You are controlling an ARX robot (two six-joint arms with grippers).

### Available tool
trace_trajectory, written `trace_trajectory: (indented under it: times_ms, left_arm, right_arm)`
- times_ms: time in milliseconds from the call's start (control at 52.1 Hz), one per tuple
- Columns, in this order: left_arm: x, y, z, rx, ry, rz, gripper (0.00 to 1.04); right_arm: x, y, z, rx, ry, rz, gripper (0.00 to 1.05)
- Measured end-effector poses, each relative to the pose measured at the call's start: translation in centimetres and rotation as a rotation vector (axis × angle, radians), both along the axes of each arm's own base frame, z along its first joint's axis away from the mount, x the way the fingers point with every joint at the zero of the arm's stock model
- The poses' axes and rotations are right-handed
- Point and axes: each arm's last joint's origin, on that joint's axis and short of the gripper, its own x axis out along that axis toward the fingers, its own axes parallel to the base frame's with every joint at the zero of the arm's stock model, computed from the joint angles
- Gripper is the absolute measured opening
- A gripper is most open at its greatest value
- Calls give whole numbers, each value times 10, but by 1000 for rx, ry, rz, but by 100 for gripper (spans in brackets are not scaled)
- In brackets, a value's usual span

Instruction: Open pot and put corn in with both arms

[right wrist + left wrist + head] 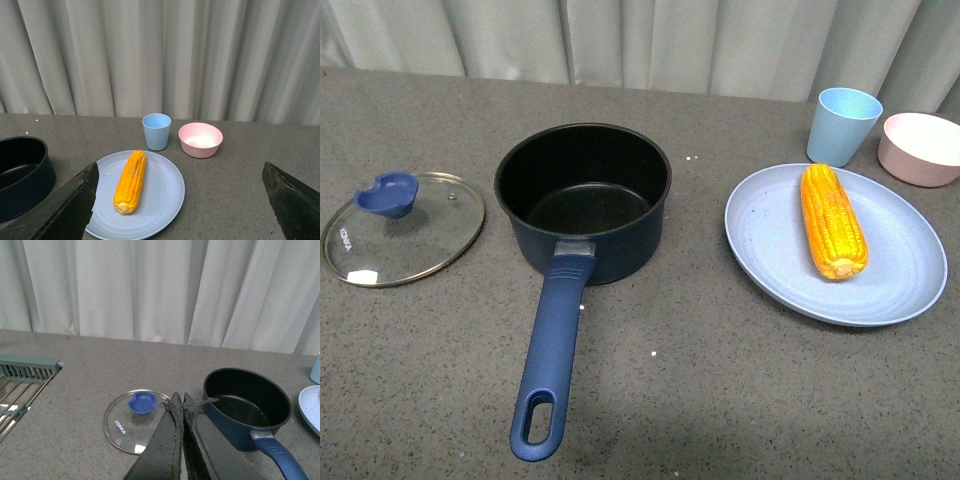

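The dark navy pot [583, 200] stands open and empty mid-table, its long blue handle [549, 355] pointing toward me. Its glass lid [402, 227] with a blue knob lies flat on the table left of the pot. The corn [833, 221] lies on a pale blue plate [770, 250] at the right. Neither arm shows in the front view. In the left wrist view my left gripper [179, 399] is shut and empty, above the table between the lid [135, 421] and the pot [246, 407]. In the right wrist view my right gripper [180, 172] is wide open, back from the corn [130, 181].
A pale blue cup [842, 124] and a pink bowl [923, 148] stand behind the plate at the back right. A metal rack with a green edge [27, 369] sits on the table's left side. Grey curtains hang behind the table.
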Motion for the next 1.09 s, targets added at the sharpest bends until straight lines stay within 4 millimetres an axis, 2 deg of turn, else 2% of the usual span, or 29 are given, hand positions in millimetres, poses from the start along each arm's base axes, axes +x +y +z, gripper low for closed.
trace_trajectory:
  times_ms: [249, 326, 403, 441, 499, 575, 671, 767, 786, 997, 1093]
  left_arm:
    - [0, 0, 0, 0, -1, 0, 4]
    - [0, 0, 0, -1, -2, 0, 18]
    - [0, 0, 0, -1, -2, 0, 30]
    - [0, 0, 0, -1, -2, 2, 39]
    - [0, 0, 0, -1, -2, 1, 50]
    - [0, 0, 0, -1, -2, 0, 66]
    - [0, 0, 0, -1, -2, 0, 81]
    - [0, 0, 0, -1, -2, 1, 100]
    - [0, 0, 0, 0, -2, 1, 100]
    - [0, 0, 0, -1, -2, 0, 98]
    - [0, 0, 0, 0, -2, 0, 98]
  right_arm:
    - [0, 0, 0, 0, 0, 0, 96]
    - [0, 0, 0, 0, 0, 0, 96]
    - [2, 1, -1, -62, 131, -154, 96]
    - [7, 2, -2, -126, 205, -233, 96]
    - [19, 3, -3, -160, 257, -217, 96]
    - [46, 1, 6, -175, 276, -126, 96]
    - [80, -2, 12, -165, 313, -64, 96]
    - [130, -2, 0, -133, 472, -11, 96]
    - [142, -2, -5, -118, 520, 4, 96]
    - [218, 16, -44, 17, 791, 14, 96]
    - [235, 26, -51, 53, 829, 23, 96]
